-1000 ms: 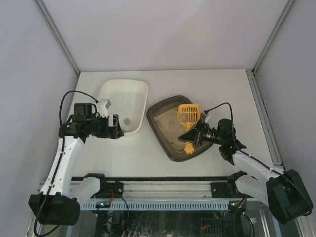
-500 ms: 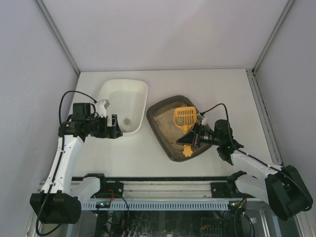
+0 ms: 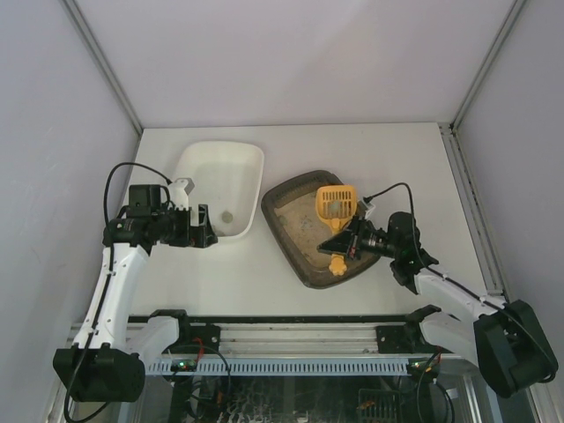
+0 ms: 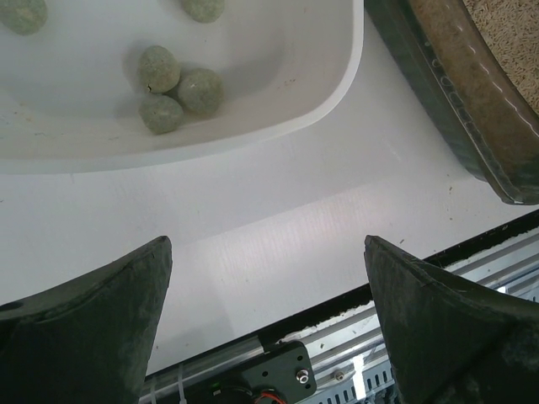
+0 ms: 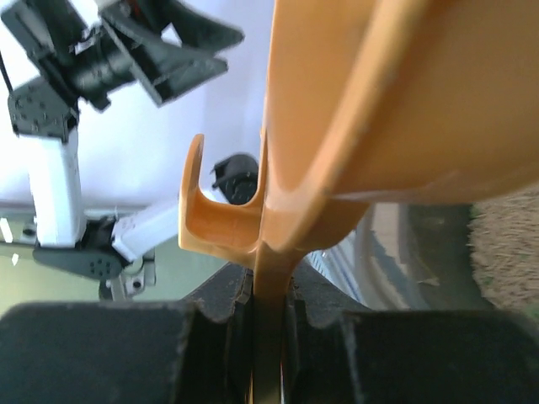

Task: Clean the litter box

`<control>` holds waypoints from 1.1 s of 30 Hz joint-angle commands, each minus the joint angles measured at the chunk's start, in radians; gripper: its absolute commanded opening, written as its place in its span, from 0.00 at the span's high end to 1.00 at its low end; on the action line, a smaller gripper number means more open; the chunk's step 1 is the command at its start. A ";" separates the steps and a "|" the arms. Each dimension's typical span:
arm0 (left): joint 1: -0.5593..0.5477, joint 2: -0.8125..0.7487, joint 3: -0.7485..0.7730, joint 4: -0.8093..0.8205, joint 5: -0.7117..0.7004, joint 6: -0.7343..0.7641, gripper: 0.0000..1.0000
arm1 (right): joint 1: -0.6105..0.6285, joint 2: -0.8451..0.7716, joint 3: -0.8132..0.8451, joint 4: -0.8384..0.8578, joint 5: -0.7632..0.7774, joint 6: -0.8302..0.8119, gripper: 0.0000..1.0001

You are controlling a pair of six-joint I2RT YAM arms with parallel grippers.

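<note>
The litter box (image 3: 282, 247), a dark brown-olive tray of tan litter, lies right of the table's centre. Over it my right gripper (image 3: 350, 242) is shut on the handle of a yellow slotted scoop (image 3: 336, 203), whose head points away from me with a greyish lump in it. The right wrist view shows the scoop (image 5: 379, 101) pinched between the jaws of the right gripper (image 5: 268, 311). My left gripper (image 3: 204, 227) is open and holds nothing, by the near rim of the white tray. In the left wrist view the litter box's corner (image 4: 455, 109) shows at the upper right, and nothing lies between the wide-set fingers of the left gripper (image 4: 268, 252).
A white tray (image 3: 189, 159) stands left of the litter box, a narrow strip of table between them. It holds several grey-green clumps (image 4: 177, 88). A black and aluminium rail (image 3: 291, 319) runs along the table's near edge. Enclosure walls stand on three sides.
The scoop swung a little left and nearer half a second ago, then came back to where it was a second ago. The left arm has drifted slightly left.
</note>
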 commanded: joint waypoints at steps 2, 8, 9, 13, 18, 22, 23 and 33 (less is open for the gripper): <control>0.007 -0.011 0.033 0.014 -0.004 0.008 0.00 | 0.018 -0.002 0.019 -0.018 0.011 -0.060 1.00; 0.007 -0.008 0.037 0.017 -0.015 0.006 0.00 | -0.037 -0.035 0.055 -0.023 0.028 -0.076 1.00; 0.008 -0.003 0.045 0.013 -0.026 0.007 0.00 | -0.020 -0.017 0.091 -0.055 0.022 -0.098 1.00; 0.035 0.061 0.146 -0.070 -0.012 0.055 0.00 | -0.002 0.027 0.209 -0.122 0.023 -0.136 1.00; 0.101 0.185 0.280 -0.202 0.092 0.101 0.00 | 0.071 0.182 0.602 -0.526 0.125 -0.364 1.00; 0.179 0.235 0.342 -0.211 0.078 0.094 0.00 | 0.156 0.418 0.905 -0.759 0.191 -0.465 1.00; 0.212 0.246 0.361 -0.218 0.099 0.095 0.00 | 0.176 0.477 0.956 -0.785 0.206 -0.468 1.00; 0.388 0.390 0.487 -0.351 0.141 0.141 0.00 | 0.466 1.208 2.002 -1.551 0.752 -0.738 1.00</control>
